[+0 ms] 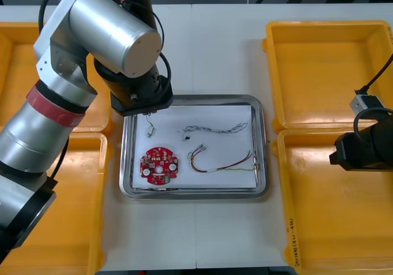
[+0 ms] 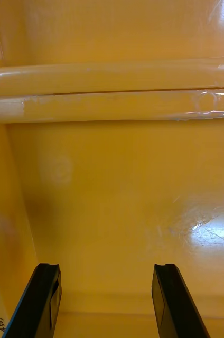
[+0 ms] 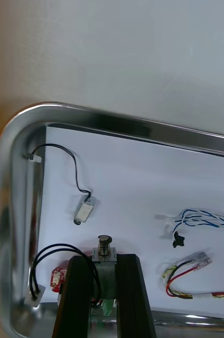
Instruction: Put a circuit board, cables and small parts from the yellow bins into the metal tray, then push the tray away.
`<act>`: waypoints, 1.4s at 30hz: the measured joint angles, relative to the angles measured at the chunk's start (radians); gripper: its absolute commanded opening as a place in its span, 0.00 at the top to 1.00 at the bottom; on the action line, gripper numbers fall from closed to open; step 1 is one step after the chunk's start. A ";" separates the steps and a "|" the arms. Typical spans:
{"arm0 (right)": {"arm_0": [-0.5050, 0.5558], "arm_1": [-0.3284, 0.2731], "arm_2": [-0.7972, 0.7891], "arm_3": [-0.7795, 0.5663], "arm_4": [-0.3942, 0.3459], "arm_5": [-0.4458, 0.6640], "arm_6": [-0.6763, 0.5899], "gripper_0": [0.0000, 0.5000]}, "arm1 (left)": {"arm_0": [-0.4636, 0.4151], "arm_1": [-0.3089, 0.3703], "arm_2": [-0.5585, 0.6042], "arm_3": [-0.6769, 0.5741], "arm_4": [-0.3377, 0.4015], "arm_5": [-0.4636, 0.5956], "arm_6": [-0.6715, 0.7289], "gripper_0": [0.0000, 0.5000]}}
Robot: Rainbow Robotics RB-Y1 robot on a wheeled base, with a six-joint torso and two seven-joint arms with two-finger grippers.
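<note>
The metal tray (image 1: 261, 141), white inside, lies between the bins. In it are a round red circuit board (image 1: 159, 164), a blue and white twisted cable (image 1: 216, 128), a red and yellow cable (image 1: 218, 164) and a small metal part (image 1: 150, 128) on a thin black wire. My left arm (image 1: 140, 94) hangs over the tray's far left corner. In the left wrist view my left gripper (image 3: 102, 260) is shut on a small metal part (image 3: 104, 252) with a looped black cable (image 3: 51, 253), above the tray (image 3: 17, 158). My right gripper (image 2: 105, 269) stands open over a bare bin floor.
Two yellow bins (image 1: 328, 72) (image 1: 341, 220) stand at the right, and the right arm (image 1: 362, 147) is parked over their shared rim. Two more yellow bins (image 1: 61, 226) (image 1: 15, 72) sit at the left, partly under my left arm. Bare table lies beyond the tray.
</note>
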 measured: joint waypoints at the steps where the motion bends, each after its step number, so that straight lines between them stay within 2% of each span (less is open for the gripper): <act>1: 0.000 0.000 0.000 0.000 0.000 0.000 0.000 0.00 | 0.000 -0.010 -0.003 0.014 -0.006 -0.010 0.000 1.00; 15: 0.000 0.000 0.000 0.000 0.000 0.000 0.000 0.00 | 0.000 -0.053 -0.076 0.132 -0.021 -0.133 0.000 1.00; 35: 0.000 0.000 0.000 0.000 0.000 0.000 0.000 0.00 | 0.001 -0.072 -0.118 0.227 -0.030 -0.180 0.000 0.99; 36: 0.000 0.000 0.000 0.000 0.000 0.000 0.000 0.00 | 0.001 -0.072 -0.119 0.231 -0.032 -0.181 0.000 0.92; 37: 0.000 0.000 0.000 0.000 0.000 0.000 0.000 0.00 | 0.001 -0.072 -0.119 0.232 -0.032 -0.182 0.000 0.92; 38: 0.000 0.000 0.000 0.000 0.000 0.000 0.000 0.00 | 0.001 -0.072 -0.120 0.232 -0.033 -0.182 0.000 0.55; 39: 0.000 0.000 0.000 0.000 0.000 0.000 0.000 0.00 | 0.001 -0.072 -0.120 0.232 -0.033 -0.183 0.000 0.41; 40: 0.000 0.000 0.000 0.000 0.000 0.000 0.000 0.00 | 0.001 -0.072 -0.120 0.232 -0.033 -0.184 0.000 0.16; 41: 0.000 0.000 0.000 0.000 0.000 0.000 0.000 0.00 | 0.001 -0.072 -0.120 0.232 -0.034 -0.185 0.000 0.04; 42: 0.000 0.000 0.000 0.000 0.000 0.000 0.000 0.00 | 0.001 -0.072 -0.120 0.232 -0.034 -0.186 0.000 0.00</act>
